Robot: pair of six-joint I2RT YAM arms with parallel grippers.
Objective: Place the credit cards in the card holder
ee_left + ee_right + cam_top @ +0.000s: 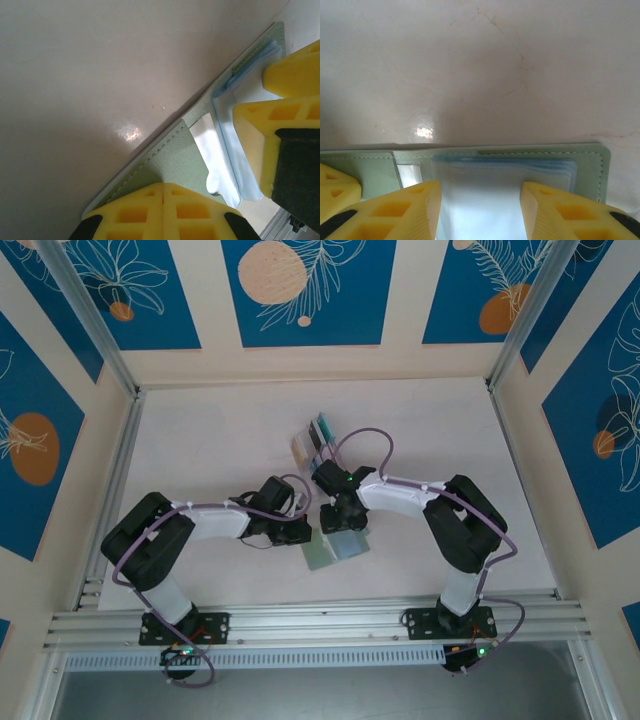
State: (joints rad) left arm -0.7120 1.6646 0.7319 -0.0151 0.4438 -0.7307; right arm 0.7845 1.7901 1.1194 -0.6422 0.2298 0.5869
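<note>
The card holder [333, 547] lies open on the table between the two arms, with a sage-green cover [172, 160] and light-blue inner pockets [500, 185]. My left gripper [163, 186] is shut, its tips together right over the green cover at the holder's left side [302, 533]. My right gripper [480, 200] is open, one finger on each side of the blue pockets, with nothing between the fingers [345, 525]. Its yellow fingers [272, 145] also reach into the left wrist view. The credit cards [318, 438] stand in a clear rack farther back.
The clear slotted rack [305, 445] sits just behind the right wrist. An aluminium rail [320, 620] runs along the table's near edge, and patterned walls close in the sides and back. Bare table [220, 440] spreads to the left and far side.
</note>
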